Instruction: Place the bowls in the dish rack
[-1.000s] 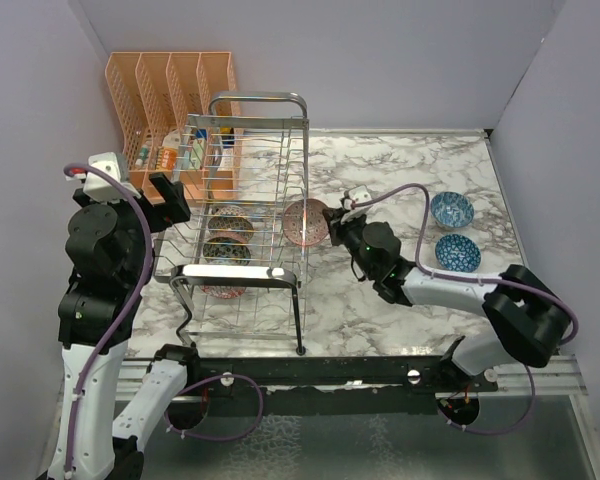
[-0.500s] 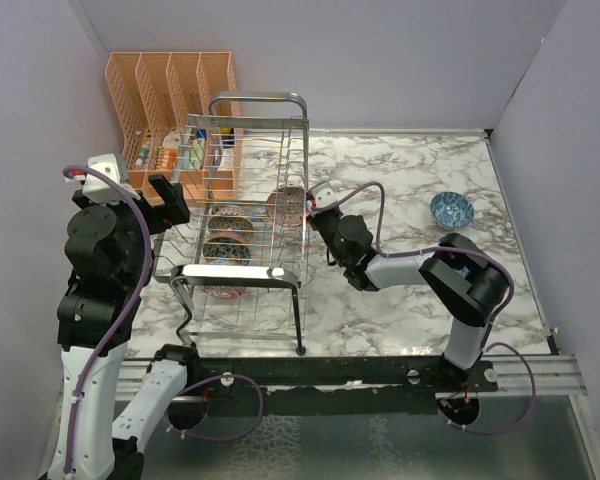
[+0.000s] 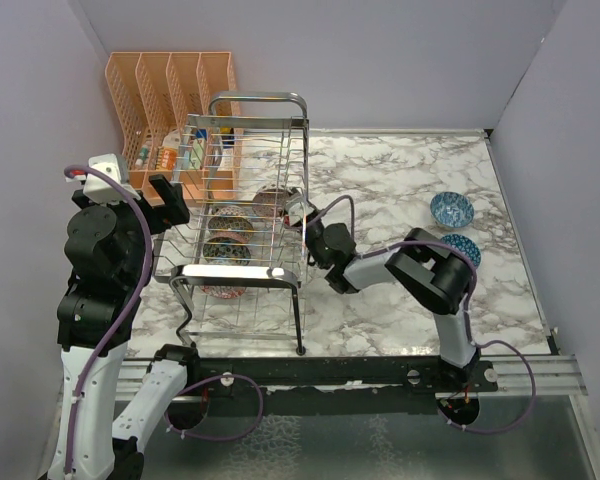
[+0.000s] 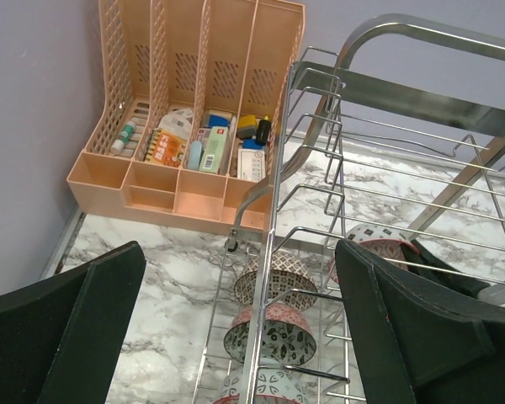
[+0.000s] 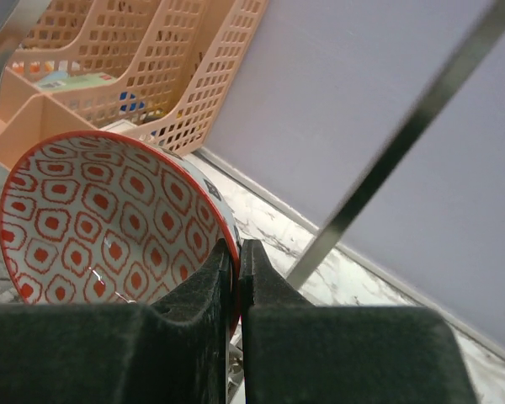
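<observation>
Red-patterned bowl [image 5: 109, 227] is now crossing into the dish rack [image 3: 235, 272], no longer beside it; right gripper [image 5: 238, 252] is pinching its rim. Release looks next. Two blue bowls [image 3: 451, 209] are waiting on the bench [image 3: 380, 170], well to the right of the gripper.

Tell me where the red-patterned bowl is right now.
The red-patterned bowl is at the right side of the dish rack in the top view, beside the racked bowls, its rim pinched by the right gripper.
</observation>
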Robot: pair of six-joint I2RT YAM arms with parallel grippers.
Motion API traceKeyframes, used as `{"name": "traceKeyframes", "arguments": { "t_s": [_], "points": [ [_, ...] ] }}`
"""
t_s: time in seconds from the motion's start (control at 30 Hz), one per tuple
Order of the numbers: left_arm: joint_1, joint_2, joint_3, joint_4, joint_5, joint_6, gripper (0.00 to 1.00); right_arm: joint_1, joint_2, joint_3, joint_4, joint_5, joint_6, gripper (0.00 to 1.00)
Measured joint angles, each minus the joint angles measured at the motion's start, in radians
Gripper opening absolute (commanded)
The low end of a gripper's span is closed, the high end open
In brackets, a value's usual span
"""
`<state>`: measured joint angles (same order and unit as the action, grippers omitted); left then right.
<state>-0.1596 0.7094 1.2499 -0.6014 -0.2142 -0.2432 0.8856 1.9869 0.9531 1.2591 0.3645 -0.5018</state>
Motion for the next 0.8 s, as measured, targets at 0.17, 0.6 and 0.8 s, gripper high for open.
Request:
{"name": "traceKeyframes", "arguments": {
  "t_s": [0.17,0.6,0.8],
  "points": [
    [0.0,0.0,0.0,0.0,-0.005,0.008,0.99,0.036,0.113,0.014,0.106,0.022,-0.162,0.01],
    [0.0,0.0,-0.001,0.002,-0.011,0.014,0.99,0.044,0.187,0.016,0.206,0.094,-0.385,0.01],
    [0.0,0.0,-0.001,0.002,-0.012,0.014,0.99,0.044,0.205,0.014,0.211,0.095,-0.42,0.02]
  ]
}}
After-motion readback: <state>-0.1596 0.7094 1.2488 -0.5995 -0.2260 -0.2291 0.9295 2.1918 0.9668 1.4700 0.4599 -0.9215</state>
